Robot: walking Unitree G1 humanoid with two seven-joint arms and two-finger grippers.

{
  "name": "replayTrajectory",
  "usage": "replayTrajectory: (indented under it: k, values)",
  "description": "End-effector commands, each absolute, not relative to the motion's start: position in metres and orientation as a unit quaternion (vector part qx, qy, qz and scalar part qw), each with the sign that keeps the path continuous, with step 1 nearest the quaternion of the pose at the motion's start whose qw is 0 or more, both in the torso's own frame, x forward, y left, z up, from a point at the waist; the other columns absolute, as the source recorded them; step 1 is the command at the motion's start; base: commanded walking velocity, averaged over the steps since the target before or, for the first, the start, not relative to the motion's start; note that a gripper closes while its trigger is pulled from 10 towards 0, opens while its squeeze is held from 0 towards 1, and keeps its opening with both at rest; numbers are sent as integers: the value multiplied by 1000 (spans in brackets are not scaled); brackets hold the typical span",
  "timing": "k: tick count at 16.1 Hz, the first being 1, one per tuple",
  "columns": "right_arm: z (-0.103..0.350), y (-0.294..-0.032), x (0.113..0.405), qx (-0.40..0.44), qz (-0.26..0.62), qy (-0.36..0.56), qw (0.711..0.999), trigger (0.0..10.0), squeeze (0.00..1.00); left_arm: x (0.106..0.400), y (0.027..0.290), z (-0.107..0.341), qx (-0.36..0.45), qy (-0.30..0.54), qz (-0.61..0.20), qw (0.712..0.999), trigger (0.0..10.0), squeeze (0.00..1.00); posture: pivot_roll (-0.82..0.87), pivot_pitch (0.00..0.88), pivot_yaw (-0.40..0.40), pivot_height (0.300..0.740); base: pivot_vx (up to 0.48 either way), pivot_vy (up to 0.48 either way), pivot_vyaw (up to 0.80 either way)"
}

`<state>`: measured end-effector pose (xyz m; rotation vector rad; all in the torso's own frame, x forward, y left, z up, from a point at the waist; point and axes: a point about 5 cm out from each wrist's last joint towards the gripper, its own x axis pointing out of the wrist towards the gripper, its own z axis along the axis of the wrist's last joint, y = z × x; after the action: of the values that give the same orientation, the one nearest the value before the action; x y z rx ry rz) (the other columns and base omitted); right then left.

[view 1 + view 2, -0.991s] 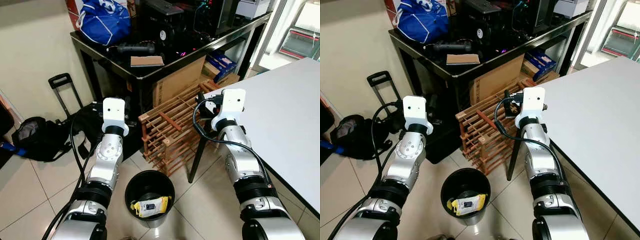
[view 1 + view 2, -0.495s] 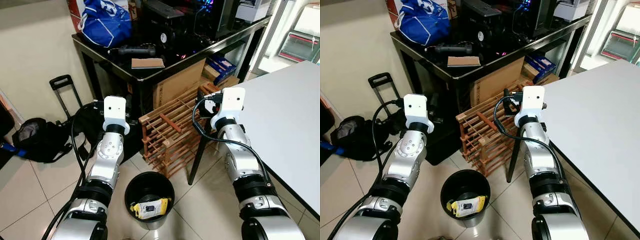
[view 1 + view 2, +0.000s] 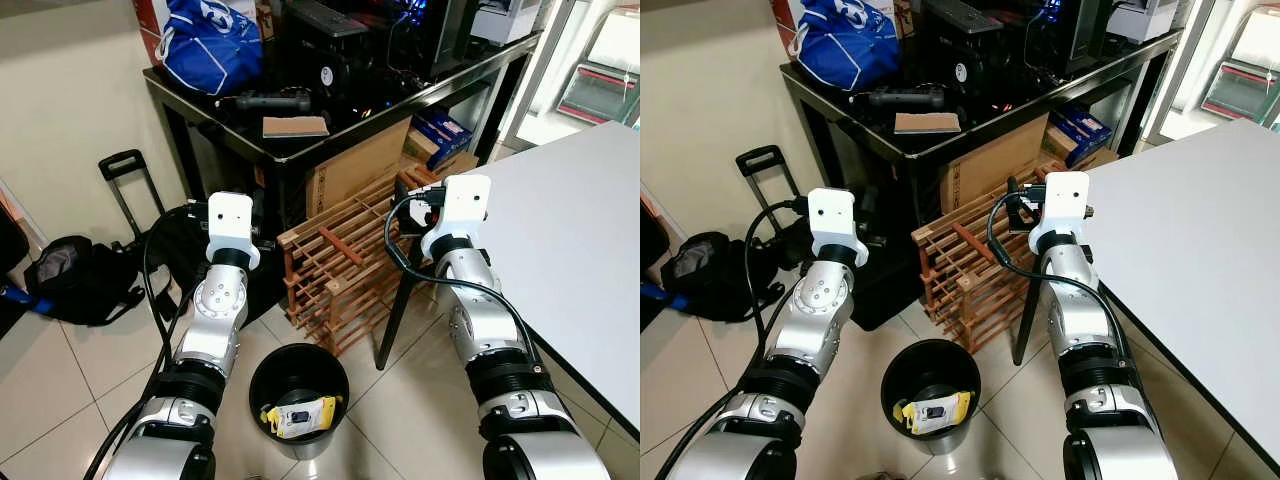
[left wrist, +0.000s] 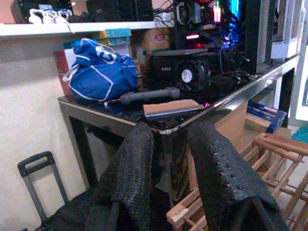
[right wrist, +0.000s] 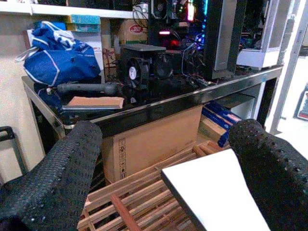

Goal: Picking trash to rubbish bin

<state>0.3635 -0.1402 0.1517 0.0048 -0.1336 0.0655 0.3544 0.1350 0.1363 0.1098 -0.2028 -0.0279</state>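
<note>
Yellow trash (image 3: 300,415) is lying inside the rubbish bin (image 3: 262,372) on the near floor, so the drop looks done. Left gripper (image 4: 171,159) and right gripper (image 5: 163,159) are hovering open, carrying nothing.

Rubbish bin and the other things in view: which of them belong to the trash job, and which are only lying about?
Job:
- rubbish bin
- yellow wrapper inside it
- left gripper, open, empty
- right gripper, open, empty

Lying about:
- wooden rack
- blue bag
- cardboard box
- black backpack
- grey table
</note>
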Motion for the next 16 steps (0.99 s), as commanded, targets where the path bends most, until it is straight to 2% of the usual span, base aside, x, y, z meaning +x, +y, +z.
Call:
replayTrajectory:
  k: [1, 16]
  values:
    - [154, -140, 364, 10, 32, -73, 997, 10000, 0, 356, 131, 139, 54, -104, -25, 993, 10000, 0, -43, 0, 45, 740, 0, 0, 0]
    - [154, -142, 365, 9, 32, -70, 997, 10000, 0, 354, 134, 136, 50, -101, -17, 993, 10000, 0, -42, 11, 39, 740, 0, 0, 0]
